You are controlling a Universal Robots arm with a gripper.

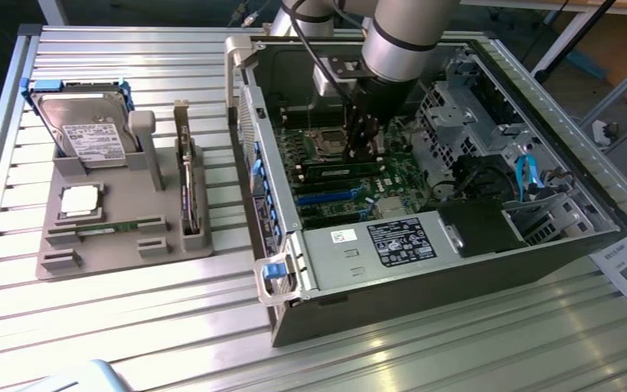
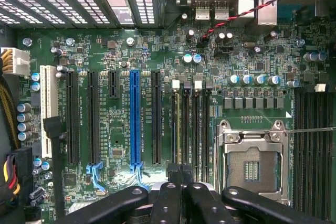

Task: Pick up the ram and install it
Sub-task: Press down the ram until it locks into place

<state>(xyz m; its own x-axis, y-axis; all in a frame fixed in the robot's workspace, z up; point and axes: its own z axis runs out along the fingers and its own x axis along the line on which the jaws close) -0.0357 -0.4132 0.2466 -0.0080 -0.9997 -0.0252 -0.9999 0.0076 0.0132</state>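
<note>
now the arm reaches down into the open computer case (image 1: pixel 423 245), its claw (image 1: pixel 359 145) clenched just above the motherboard (image 2: pixel 121 145), beside the processor socket (image 2: pixel 252 167). in the wrist view the ram (image 2: pixel 178 129) stands edge-on in one of the memory slots, directly below the closed fingers (image 2: pixel 167 203). out on the tabletop (image 1: pixel 128 327), a grey holder (image 1: pixel 128 237) carries a hard drive (image 1: pixel 85 131), a square silvery chip (image 1: pixel 82 201) and a dark card (image 1: pixel 186 184).

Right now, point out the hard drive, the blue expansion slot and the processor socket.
hard drive (image 1: pixel 94 139): exterior view, on its white label.
blue expansion slot (image 2: pixel 135 119): wrist view, mid-length.
processor socket (image 2: pixel 252 167): wrist view, centre opening.
</note>
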